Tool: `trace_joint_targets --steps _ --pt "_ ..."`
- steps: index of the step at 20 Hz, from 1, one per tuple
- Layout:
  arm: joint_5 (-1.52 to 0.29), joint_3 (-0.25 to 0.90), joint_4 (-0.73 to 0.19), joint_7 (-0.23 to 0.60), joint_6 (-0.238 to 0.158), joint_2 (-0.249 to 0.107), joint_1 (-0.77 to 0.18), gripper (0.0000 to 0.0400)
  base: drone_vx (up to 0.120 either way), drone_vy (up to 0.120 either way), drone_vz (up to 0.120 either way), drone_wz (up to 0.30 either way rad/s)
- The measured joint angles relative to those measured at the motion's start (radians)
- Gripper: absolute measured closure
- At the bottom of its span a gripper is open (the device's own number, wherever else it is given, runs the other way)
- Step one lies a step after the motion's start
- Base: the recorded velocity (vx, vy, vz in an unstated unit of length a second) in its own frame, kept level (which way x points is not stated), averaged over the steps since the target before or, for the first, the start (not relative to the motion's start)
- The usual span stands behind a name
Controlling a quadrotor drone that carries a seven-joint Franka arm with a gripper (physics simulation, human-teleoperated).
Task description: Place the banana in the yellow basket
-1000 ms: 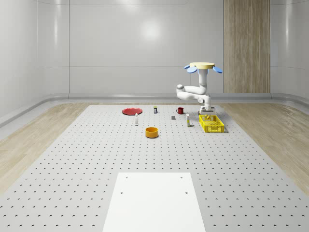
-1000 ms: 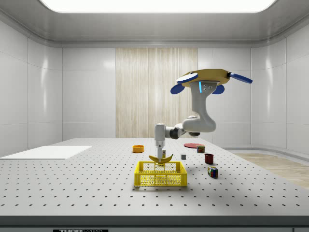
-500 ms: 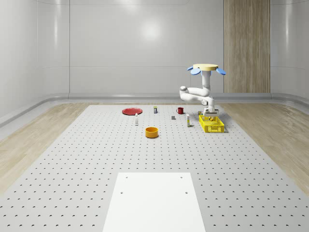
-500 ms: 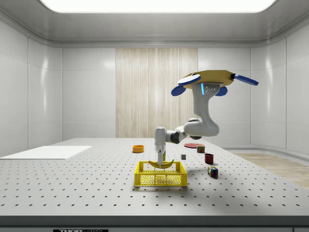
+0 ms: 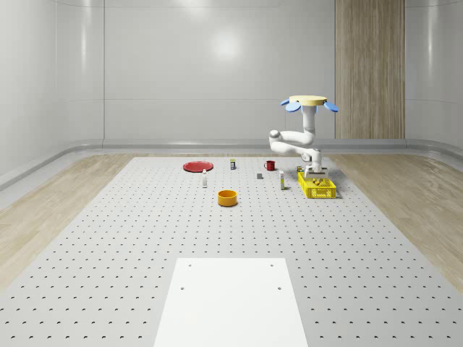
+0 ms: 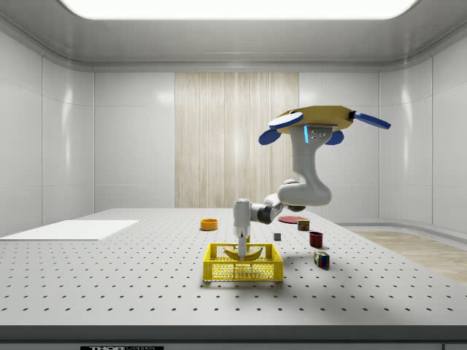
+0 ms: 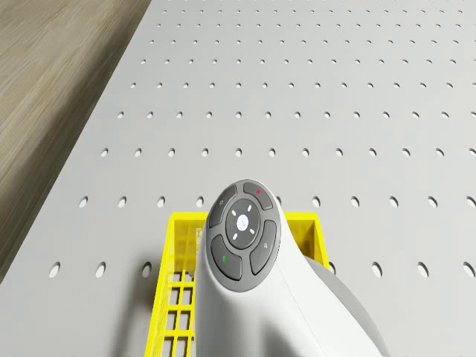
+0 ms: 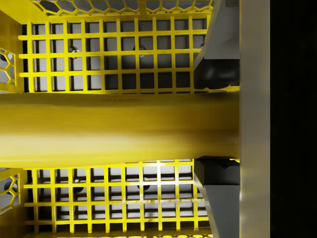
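Banana (image 6: pixel 243 253): held crosswise between the closed jaws, lowered inside the yellow basket (image 6: pixel 242 270), partly below its rim. Worktop (image 5: pixel 145 238): perforated, the basket is carried on it. Drone (image 6: pixel 319 120): hovering above and behind the basket, arm bent down into it. Gripper (image 6: pixel 240 237): pointed straight down over the basket's middle. Red mug (image 6: pixel 316 238): stood on the worktop near the basket, on the side view's right.

Drone (image 6: pixel 315 120) hovers — arm bent down, tool (image 6: pixel 241 241) clamped.
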Motion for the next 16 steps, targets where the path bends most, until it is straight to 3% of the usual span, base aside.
trace_joint_targets --steps 3,6,10,16 --pt "-0.019 -0.022 0.008 -0.011 0.009 0.002 -0.004 0.0100 0.000 0.000 0.000 0.000" --pt "-0.011 -0.014 0.005 -0.020 0.003 0.005 -0.001 0.0047 0.000 0.000 0.000 0.000" --pt "0.029 0.028 -0.010 -0.027 -0.016 0.007 0.010 0.0017 0.000 0.000 0.000 0.000" --pt "0.081 0.084 -0.027 -0.031 -0.038 0.009 0.021 0.0005 0.000 0.000 0.000 0.000"
